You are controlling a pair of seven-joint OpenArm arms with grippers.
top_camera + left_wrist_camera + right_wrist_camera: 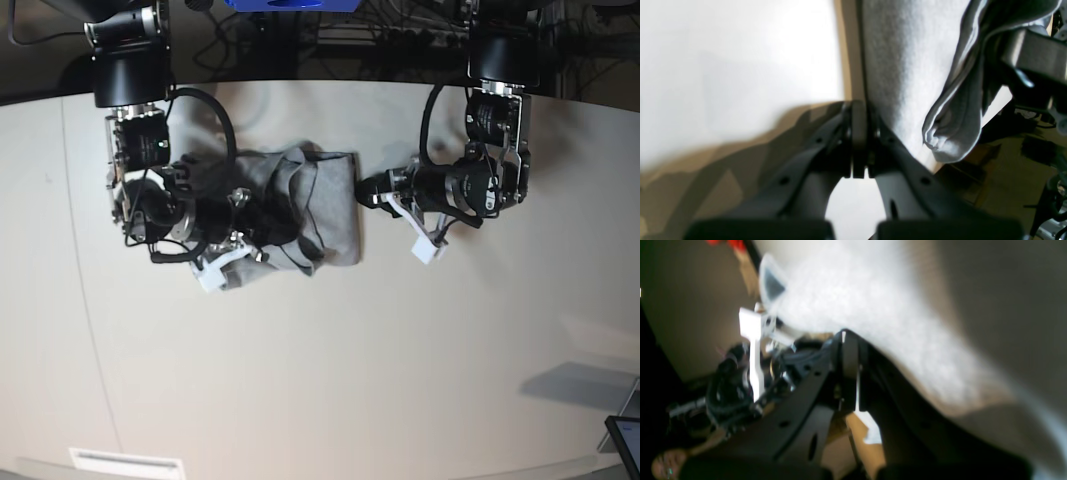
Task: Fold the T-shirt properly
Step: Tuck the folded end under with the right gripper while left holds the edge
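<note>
The heather-grey T-shirt (325, 205) lies bunched and partly doubled over on the pale table (350, 360), with no lettering showing. In the base view my left gripper (362, 190) sits at the shirt's right edge. The left wrist view shows that gripper (860, 105) shut, with the shirt's edge (907, 66) running straight into its tips. My right gripper (268, 243) is buried in the folds on the shirt's left side. It (848, 335) is also shut, grey cloth (873, 306) spreading from its tips. A fold of cloth (953, 133) hangs off the right arm.
The table's far edge curves across the top of the base view, with cables and a blue object (290, 5) behind it. A dark screen corner (625, 440) sits at the bottom right. A white label (125, 462) lies near the front edge.
</note>
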